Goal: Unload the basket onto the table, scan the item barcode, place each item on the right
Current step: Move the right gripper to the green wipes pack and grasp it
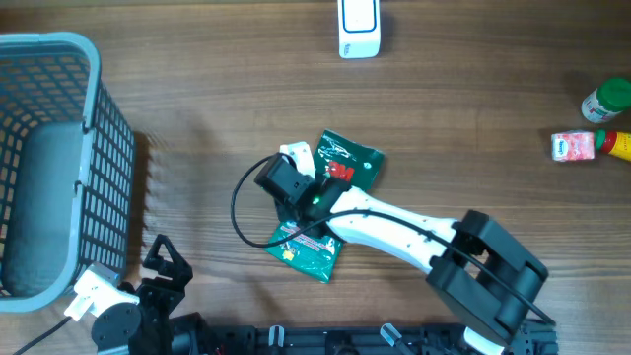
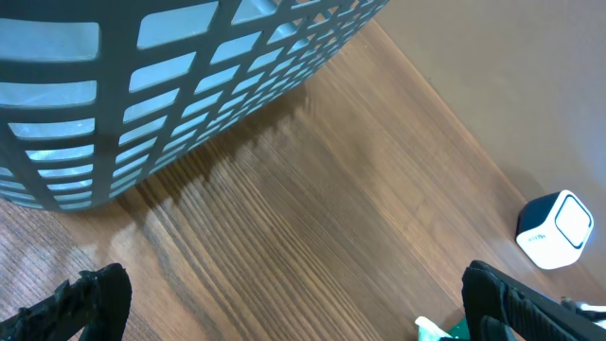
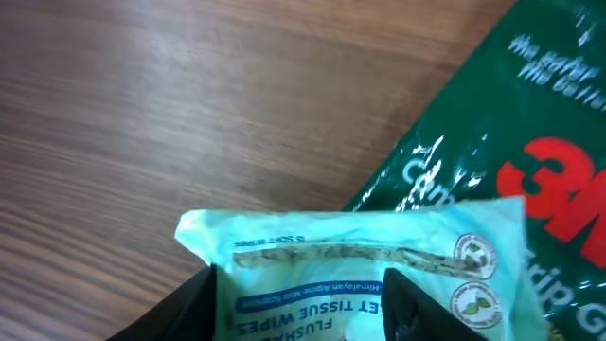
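A pale blue pack of tissue wipes [image 3: 350,248] lies on a dark green 3M pack [image 3: 492,114] in the middle of the table. My right gripper [image 3: 298,308] has a black finger against each side of the wipes pack, closing on it. From overhead the wipes pack [image 1: 298,155] is hidden under the right gripper [image 1: 296,179], over the green pack [image 1: 347,163]. No barcode shows. A white scanner [image 1: 359,28] stands at the far edge and shows as a white scanner [image 2: 554,230] in the left wrist view. My left gripper [image 2: 294,303] hangs open over bare wood near the basket.
A grey-blue mesh basket [image 1: 99,118] fills the left side, close to the left arm [image 1: 158,261]; its wall [image 2: 189,85] looms in the left wrist view. At the right edge stand a green-capped jar [image 1: 604,100], a small pink pack [image 1: 574,146] and a yellow bottle [image 1: 619,144].
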Tool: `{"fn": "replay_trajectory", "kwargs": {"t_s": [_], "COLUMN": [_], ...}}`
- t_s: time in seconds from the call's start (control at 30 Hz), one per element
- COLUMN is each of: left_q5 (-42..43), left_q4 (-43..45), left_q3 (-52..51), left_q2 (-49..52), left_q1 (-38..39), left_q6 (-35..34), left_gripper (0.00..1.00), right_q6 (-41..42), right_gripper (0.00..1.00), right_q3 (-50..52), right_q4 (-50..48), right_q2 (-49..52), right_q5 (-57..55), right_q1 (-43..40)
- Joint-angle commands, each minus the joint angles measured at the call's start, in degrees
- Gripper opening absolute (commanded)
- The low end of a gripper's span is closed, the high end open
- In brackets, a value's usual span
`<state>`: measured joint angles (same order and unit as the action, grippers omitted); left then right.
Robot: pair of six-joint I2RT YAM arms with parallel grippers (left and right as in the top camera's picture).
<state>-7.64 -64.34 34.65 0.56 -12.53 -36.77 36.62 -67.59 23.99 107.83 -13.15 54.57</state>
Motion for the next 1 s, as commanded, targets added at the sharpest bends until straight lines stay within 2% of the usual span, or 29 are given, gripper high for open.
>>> {"fn": "replay_trajectory", "kwargs": {"t_s": [0.0,0.23,0.4,0.47,0.53,0.63,0.7,0.83,0.87,0.97], "left_q5": [-0.7,-0.7,-0.7,-0.7,-0.7,-0.7,-0.7,-0.7,-0.7,-0.7], "left_q4": [0.0,0.0,0.0,0.0,0.0,0.0,0.0,0.0,0.0,0.0], "left_q3": [-0.1,-0.1,-0.1,-0.1,-0.1,-0.1,-0.1,-0.1,-0.1,-0.1], "left_q2": [-0.2,-0.2,-0.2,-0.2,-0.2,-0.2,-0.2,-0.2,-0.2,-0.2], "left_q1": [-0.1,-0.1,-0.1,-0.1,-0.1,-0.1,-0.1,-0.1,-0.1,-0.1], "left_q6": [-0.3,-0.3,-0.3,-0.3,-0.3,-0.3,-0.3,-0.3,-0.3,-0.3], "left_gripper": [1.00,1.00,1.00,1.00,1.00,1.00,1.00,1.00,1.00,1.00], "right_q6": [1.4,2.3,0.7,1.0,3.1,3.9,4.3,5.6,5.4,-0.3], "right_gripper": [0.57,0.68,0.68,0.62,0.50,0.44,0.36,0.08,0.05,0.04], "right_q3": [-1.0,-1.2,-1.7,-1.7,-1.7,-1.8,-1.8,-1.8,-1.9,-3.4], "right_q4": [2.1,4.2,4.7,5.3,5.5,5.5,5.8,6.7,6.6,6.4], "right_q2": [2.1,2.1,2.6,3.6,5.7,7.1,7.2,7.2,7.2,6.9], "right_q5": [2.4,4.0,0.9,-1.5,-3.1,-3.2,-2.9,-1.6,-0.6,6.2], "right_q1": [0.1,1.9,4.0,4.1,3.9,3.2,2.5,1.2,0.8,-0.8]}}
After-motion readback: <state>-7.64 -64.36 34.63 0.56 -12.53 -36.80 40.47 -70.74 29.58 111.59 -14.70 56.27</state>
